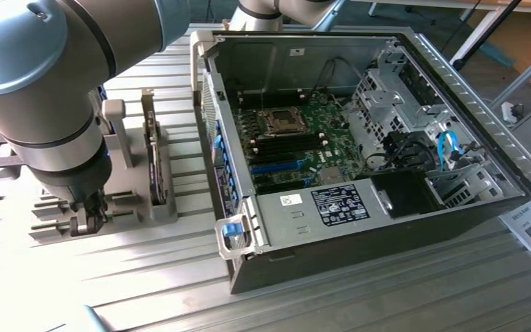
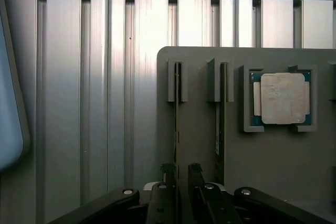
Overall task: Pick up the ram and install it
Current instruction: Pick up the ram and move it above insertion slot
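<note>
Gripper (image 2: 181, 174): open, with its dark fingers (image 2: 167, 176) set one on each side of the ram's middle (whether either pad touches the stick cannot be told).
Ram (image 2: 177, 119): a thin stick seen edge-on, standing upright in a slot of the grey holder, held by nothing but that slot.
Second stick (image 2: 221, 124): stands parallel to the ram in the neighbouring slot, apart from the gripper.
Processor (image 2: 282, 98): a square silver chip with a green border, lying flat in its own recess of the holder, beyond the second stick.
Holder (image 2: 198, 129): a grey plate resting on the tabletop; in the exterior view (image 1: 125, 162) it lies at the exterior view's left, just beside the computer case.
Tabletop (image 2: 79, 103): ribbed aluminium slats, carrying both holder and case.
Arm (image 1: 35, 90): a grey-blue column over the holder, with the gripper (image 1: 88, 220) low at the holder's near edge.
Computer case (image 1: 487, 111): lying on its side with the panel off, so the green motherboard (image 1: 298, 138) faces up, well apart from the ram.
</note>
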